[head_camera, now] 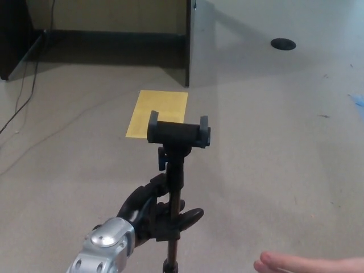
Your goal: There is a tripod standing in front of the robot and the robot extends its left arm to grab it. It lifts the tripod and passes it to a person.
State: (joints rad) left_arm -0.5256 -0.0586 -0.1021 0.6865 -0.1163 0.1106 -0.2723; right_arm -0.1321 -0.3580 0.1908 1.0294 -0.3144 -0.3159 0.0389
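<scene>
While the left hand (156, 213) grasped the tripod (176, 170) by its pole, the clamp head stood upright. A person's hand (307, 264) lay open at four o'clock from it, apart.

Grey carpeted floor (273, 148), 1 flat yellow sheet (157, 112) lying on it mid-frame, thin black cable (27, 91) trailing across the left side, round black disc (282, 44) at far right, blue scrap (358, 101) at the edge

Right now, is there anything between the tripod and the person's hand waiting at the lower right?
Nothing visible. The left hand is shut on the tripod at its pole, and only bare floor shows between it and the person's hand at the lower right edge.
</scene>
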